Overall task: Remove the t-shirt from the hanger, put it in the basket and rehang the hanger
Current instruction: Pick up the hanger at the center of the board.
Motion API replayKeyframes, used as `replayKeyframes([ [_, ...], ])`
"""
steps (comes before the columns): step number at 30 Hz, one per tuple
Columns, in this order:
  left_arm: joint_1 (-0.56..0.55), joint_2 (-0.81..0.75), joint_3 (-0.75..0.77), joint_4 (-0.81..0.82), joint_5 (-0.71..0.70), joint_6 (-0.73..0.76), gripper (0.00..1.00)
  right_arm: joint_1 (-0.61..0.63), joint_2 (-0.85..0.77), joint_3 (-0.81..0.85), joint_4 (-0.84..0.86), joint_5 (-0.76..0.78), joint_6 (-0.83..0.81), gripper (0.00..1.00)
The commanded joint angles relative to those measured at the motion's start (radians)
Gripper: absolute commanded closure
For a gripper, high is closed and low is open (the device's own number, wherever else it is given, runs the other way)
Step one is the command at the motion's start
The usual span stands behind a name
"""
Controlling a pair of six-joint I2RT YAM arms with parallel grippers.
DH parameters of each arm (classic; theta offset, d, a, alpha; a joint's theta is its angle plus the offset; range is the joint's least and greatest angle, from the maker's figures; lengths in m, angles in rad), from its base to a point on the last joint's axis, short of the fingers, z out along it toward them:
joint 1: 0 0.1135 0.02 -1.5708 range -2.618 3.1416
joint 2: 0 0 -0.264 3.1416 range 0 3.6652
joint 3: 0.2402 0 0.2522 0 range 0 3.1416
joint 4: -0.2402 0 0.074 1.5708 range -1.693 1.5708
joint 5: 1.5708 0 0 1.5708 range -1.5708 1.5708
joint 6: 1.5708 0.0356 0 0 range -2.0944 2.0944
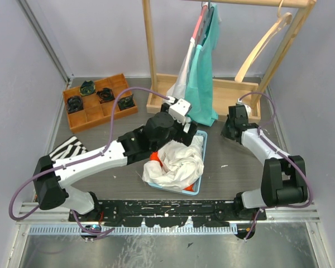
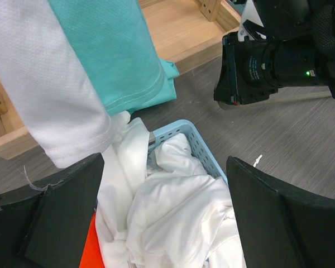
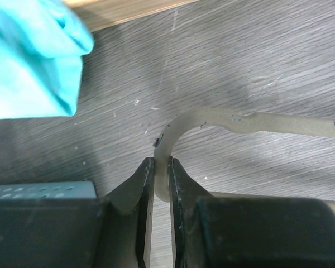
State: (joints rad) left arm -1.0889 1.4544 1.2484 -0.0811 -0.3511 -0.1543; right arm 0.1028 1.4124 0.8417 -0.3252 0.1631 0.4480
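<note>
White t-shirt (image 1: 176, 162): crumpled in a heap in the pale blue basket (image 2: 198, 148), between the two arms. No hanger shows inside it, so I judge it already off.
Hanger (image 3: 212, 118): pale translucent plastic, lying on the dark table (image 1: 229, 178) on the right side. The length I can see is bare of cloth.
Right gripper (image 3: 161, 163): jaws clenched on the curved shoulder end of the hanger, low over the table.
Left gripper (image 2: 164, 162): jaws spread wide and holding nothing, hovering above the heap.
Step in hand: judged to be parting with the bare hanger.
Doing it well: let the hanger lie flat before the jaws let go. Then rise straight up so the hanger's curve does not catch a finger, and stay clear of the basket.
Neighbours: a teal shirt (image 1: 204, 84) and a white garment (image 2: 50, 95) hang from the wooden rack (image 1: 151, 50). Their hems are just beside one finger of the left gripper, so draw that arm back low and toward the near edge to avoid a snag.
Under the heap: something orange (image 2: 94, 248), kind unclear.
</note>
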Motion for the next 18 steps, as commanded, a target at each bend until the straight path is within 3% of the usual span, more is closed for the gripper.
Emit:
replayKeyframes([
  [1,0.004,-0.045,-0.017,-0.016,-0.030,0.003,0.02,0.044,-0.076,0.016,-0.005,0.005,0.038,0.86],
  [18,0.004,-0.132,-0.045,-0.059,-0.072,-0.001,0.02,0.214,-0.176,0.068,-0.059,0.034,0.092,0.87],
])
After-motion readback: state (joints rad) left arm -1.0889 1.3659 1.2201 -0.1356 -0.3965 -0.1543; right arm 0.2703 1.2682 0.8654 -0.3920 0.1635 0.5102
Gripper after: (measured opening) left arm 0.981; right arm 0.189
